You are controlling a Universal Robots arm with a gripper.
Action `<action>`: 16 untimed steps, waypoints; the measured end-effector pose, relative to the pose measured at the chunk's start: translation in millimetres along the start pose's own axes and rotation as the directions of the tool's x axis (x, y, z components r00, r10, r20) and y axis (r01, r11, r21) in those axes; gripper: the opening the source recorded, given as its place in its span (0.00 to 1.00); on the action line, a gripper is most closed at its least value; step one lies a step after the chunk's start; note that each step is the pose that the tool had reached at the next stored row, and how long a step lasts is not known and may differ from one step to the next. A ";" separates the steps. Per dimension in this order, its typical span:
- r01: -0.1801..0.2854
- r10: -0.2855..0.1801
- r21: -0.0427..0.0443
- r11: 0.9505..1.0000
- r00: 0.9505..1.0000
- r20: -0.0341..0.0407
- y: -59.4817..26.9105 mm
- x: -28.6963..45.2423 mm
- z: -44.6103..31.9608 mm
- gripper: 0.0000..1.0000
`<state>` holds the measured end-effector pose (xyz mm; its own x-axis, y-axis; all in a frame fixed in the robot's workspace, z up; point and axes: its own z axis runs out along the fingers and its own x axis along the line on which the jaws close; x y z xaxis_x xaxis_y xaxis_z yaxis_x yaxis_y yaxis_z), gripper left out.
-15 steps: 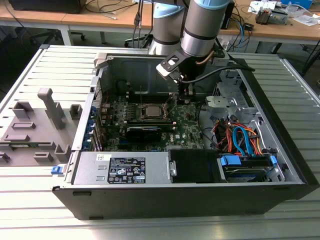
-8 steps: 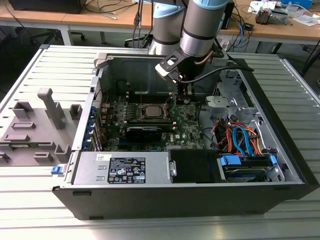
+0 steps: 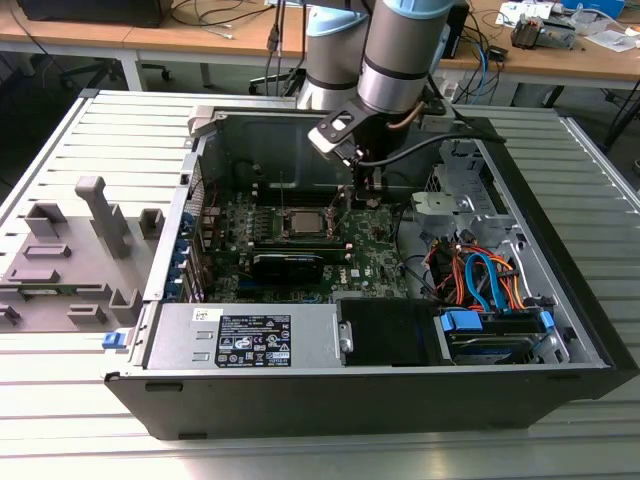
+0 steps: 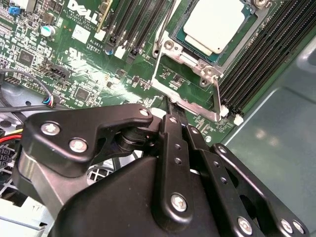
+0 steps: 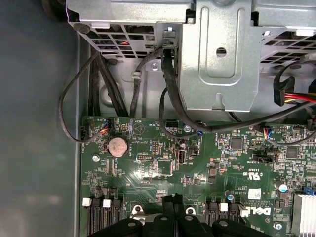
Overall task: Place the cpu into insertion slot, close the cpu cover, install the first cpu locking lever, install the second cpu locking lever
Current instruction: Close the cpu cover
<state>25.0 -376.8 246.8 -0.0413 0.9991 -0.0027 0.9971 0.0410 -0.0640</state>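
The cpu [image 4: 215, 22], a small square chip with a silvery top, lies flat in the insertion slot [image 4: 245, 43] on the green board; in the exterior view the cpu [image 3: 303, 222] sits mid-board. The cpu cover [image 4: 195, 107], a thin silver frame, stands swung up off the socket on the side towards my gripper. My gripper [image 4: 173, 109] is shut, and its black fingertips rest against the cover's raised outer edge. I cannot tell whether they pinch it. In the exterior view the gripper [image 3: 368, 198] hangs just to the right of the socket. The first wrist view has the gripper [image 5: 174, 200] over the board.
Black memory slots [image 4: 133, 24] flank the socket on both sides. A black graphics card [image 3: 288, 265] lies nearer the case front, beside the power supply [image 3: 250, 335]. A metal drive cage [image 5: 222, 49] and coloured cables [image 3: 480, 280] crowd the exterior view's right. A grey fixture [image 3: 70, 250] stands outside the case.
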 end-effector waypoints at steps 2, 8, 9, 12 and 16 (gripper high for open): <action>0.000 0.000 0.000 1.000 1.000 0.000 -0.4 0.0 0.0 0.11; 0.000 0.000 0.000 1.000 1.000 0.000 -2.6 -0.1 0.2 0.11; 0.000 0.000 0.000 1.000 1.000 0.000 -3.0 -0.1 0.2 0.11; 0.000 0.000 0.000 1.000 1.000 0.000 -4.7 0.0 0.4 0.11; 0.000 0.000 0.000 1.000 1.000 0.000 -6.9 0.1 0.5 0.11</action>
<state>18.1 -377.0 246.8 -0.0413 0.9991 -0.0027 0.9971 0.0410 -0.0640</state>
